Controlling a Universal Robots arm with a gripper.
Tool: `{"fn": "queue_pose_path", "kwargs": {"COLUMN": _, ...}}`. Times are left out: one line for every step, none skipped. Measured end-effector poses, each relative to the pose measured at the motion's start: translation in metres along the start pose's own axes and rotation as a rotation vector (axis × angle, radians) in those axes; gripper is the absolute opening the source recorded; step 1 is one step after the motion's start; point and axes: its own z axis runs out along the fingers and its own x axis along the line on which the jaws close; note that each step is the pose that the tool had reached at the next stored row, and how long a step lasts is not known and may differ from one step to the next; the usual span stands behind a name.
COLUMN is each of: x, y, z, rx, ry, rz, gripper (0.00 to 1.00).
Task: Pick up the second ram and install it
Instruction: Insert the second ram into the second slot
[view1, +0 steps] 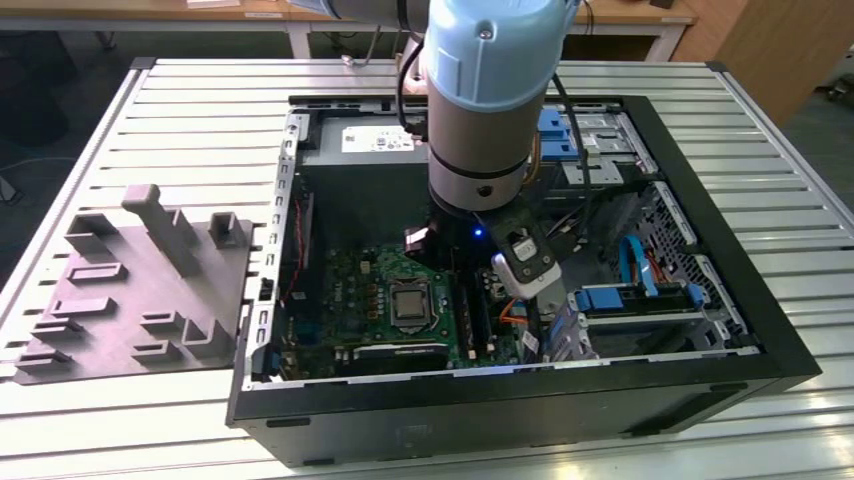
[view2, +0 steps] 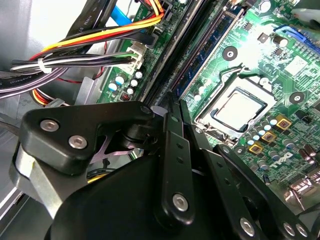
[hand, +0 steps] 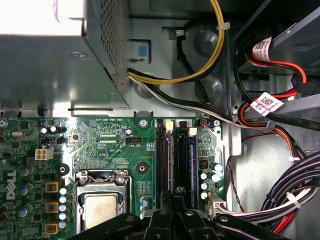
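- An open computer case (view1: 534, 405) is seen lying on a slatted metal table (view1: 200, 100), with a grey moulded tray (view1: 134, 290) set beside it at the exterior view's left.
- Inside the case, the green motherboard (hand: 115, 145) is flanked by the grey power-supply box (hand: 50, 70) and by bundles of cables (hand: 282, 200) that crowd the side of the memory slots (hand: 164, 160); the processor socket (hand: 100, 210) is found on their other side.
- The second ram (hand: 193, 160) is seen standing on edge in a slot, just beside the fingertips; contact cannot be judged.
- The arm (view1: 487, 100) is held nearly upright, reaching down into the case.
- The gripper (hand: 173, 192) is poised low over the slots, its fingers pressed together with nothing seen between them.
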Motion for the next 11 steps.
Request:
{"fn": "queue_pose_path", "kwargs": {"x": 0.0, "y": 0.0, "z": 0.0, "rx": 0.0, "ry": 0.0, "rz": 0.0, "gripper": 0.13}}
{"fn": "queue_pose_path", "kwargs": {"x": 0.0, "y": 0.0, "z": 0.0, "rx": -0.0001, "ry": 0.0, "rz": 0.0, "gripper": 0.13}}
{"fn": "queue_pose_path", "kwargs": {"x": 0.0, "y": 0.0, "z": 0.0001, "rx": -0.0001, "ry": 0.0, "rz": 0.0, "gripper": 0.13}}
{"fn": "queue_pose_path", "kwargs": {"x": 0.0, "y": 0.0, "z": 0.0001, "rx": 0.0, "ry": 0.0, "rz": 0.0, "gripper": 0.13}}
{"fn": "queue_pose_path", "kwargs": {"x": 0.0, "y": 0.0, "z": 0.0001, "rx": 0.0, "ry": 0.0, "rz": 0.0, "gripper": 0.13}}
{"fn": "queue_pose_path", "kwargs": {"x": 0.0, "y": 0.0, "z": 0.0001, "rx": 0.0001, "ry": -0.0001, "rz": 0.0, "gripper": 0.13}}
{"fn": "queue_pose_path", "kwargs": {"x": 0.0, "y": 0.0, "z": 0.0001, "rx": 0.0, "ry": 0.0, "rz": 0.0, "gripper": 0.14}}
{"fn": "queue_pose_path", "kwargs": {"x": 0.0, "y": 0.0, "z": 0.0001, "rx": -0.0001, "ry": 0.0, "rz": 0.0, "gripper": 0.14}}
{"fn": "queue_pose_path", "kwargs": {"x": 0.0, "y": 0.0, "z": 0.0001, "rx": -0.0001, "ry": 0.0, "rz": 0.0, "gripper": 0.2}}
{"fn": "queue_pose_path", "kwargs": {"x": 0.0, "y": 0.0, "z": 0.0001, "rx": -0.0001, "ry": -0.0001, "rz": 0.0, "gripper": 0.2}}
{"fn": "queue_pose_path", "kwargs": {"x": 0.0, "y": 0.0, "z": 0.0001, "rx": -0.0001, "ry": -0.0001, "rz": 0.0, "gripper": 0.2}}
